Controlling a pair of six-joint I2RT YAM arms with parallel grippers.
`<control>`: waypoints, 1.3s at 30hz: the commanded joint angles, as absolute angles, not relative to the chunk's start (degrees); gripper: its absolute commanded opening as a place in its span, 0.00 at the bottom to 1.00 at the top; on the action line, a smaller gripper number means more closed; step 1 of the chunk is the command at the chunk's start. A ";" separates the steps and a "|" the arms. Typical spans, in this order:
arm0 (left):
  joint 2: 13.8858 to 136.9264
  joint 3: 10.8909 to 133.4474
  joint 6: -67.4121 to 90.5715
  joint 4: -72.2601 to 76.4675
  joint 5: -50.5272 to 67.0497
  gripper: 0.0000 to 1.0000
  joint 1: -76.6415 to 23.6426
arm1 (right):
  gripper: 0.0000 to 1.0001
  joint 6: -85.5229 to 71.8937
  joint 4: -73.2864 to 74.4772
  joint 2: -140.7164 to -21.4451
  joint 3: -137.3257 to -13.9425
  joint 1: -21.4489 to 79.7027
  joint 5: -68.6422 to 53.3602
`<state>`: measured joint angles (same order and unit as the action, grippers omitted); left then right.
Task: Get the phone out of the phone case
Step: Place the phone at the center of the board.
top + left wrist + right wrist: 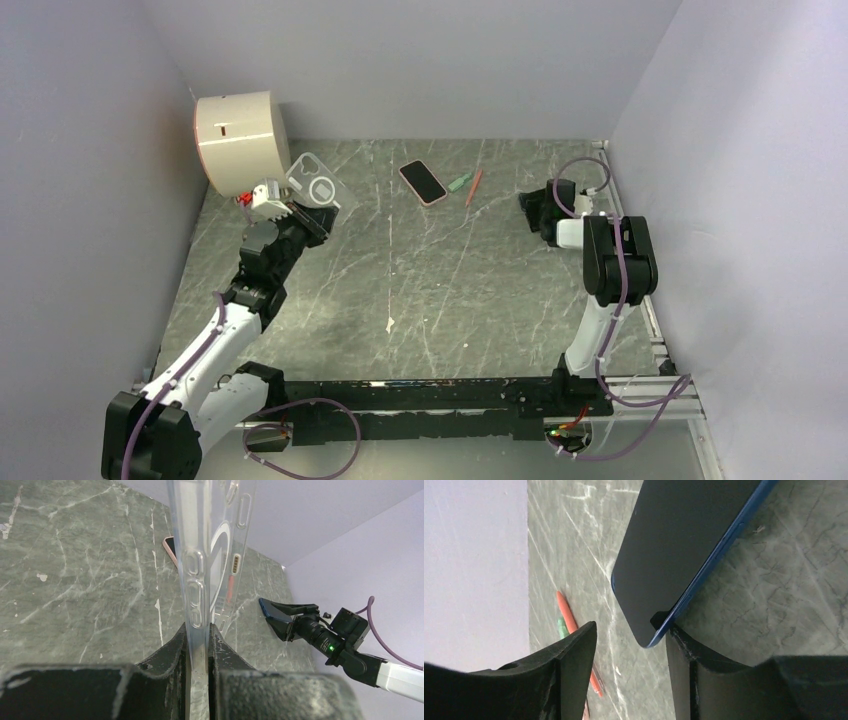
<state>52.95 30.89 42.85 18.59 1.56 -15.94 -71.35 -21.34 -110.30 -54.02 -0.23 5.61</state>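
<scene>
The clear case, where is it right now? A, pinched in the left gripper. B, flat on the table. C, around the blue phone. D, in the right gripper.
A: the left gripper is shut on the edge of the case, which stands up empty.

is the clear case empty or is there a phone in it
Empty. The table shows straight through the clear case clamped in the left gripper; the blue phone is apart, at the right gripper.
</scene>
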 commanded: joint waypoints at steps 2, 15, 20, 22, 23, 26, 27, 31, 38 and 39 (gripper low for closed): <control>51.06 33.75 42.01 19.82 0.97 0.03 -15.91 | 0.59 -67.75 -12.24 -108.79 -53.66 -0.26 3.30; 51.76 34.46 42.61 20.30 4.37 0.03 -15.90 | 0.63 -54.32 -20.02 -101.73 -46.87 -1.05 -9.81; 55.05 36.24 43.36 21.69 10.18 0.02 -15.91 | 0.71 -46.34 -24.74 -97.51 -45.70 -0.65 -21.57; 56.21 37.26 43.34 21.44 12.53 0.03 -15.90 | 0.71 -42.41 -24.50 -95.09 -45.53 -0.27 -24.64; 57.12 37.79 43.22 21.37 13.68 0.03 -15.89 | 0.71 -40.60 -23.95 -93.85 -45.54 -0.26 -25.91; 59.25 40.20 42.39 20.32 18.49 0.03 -15.86 | 0.71 -36.95 -25.43 -89.56 -44.21 2.05 -30.16; 60.17 41.07 41.98 20.16 20.49 0.03 -15.90 | 0.71 -35.79 -26.39 -88.04 -43.65 2.67 -31.63; 63.62 43.76 40.98 19.95 28.27 0.03 -15.90 | 0.71 -29.59 -27.02 -82.27 -43.45 7.15 -34.56; 67.62 47.48 38.20 18.00 37.29 0.03 -15.91 | 0.69 -26.11 -30.82 -77.15 -45.12 14.88 -40.54; 68.05 47.88 38.15 18.05 38.32 0.03 -15.91 | 0.68 -25.81 -30.96 -76.56 -45.61 15.77 -41.00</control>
<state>66.94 44.16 40.69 17.72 30.55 -15.94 -29.47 -25.43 -79.31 -43.55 13.54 -36.10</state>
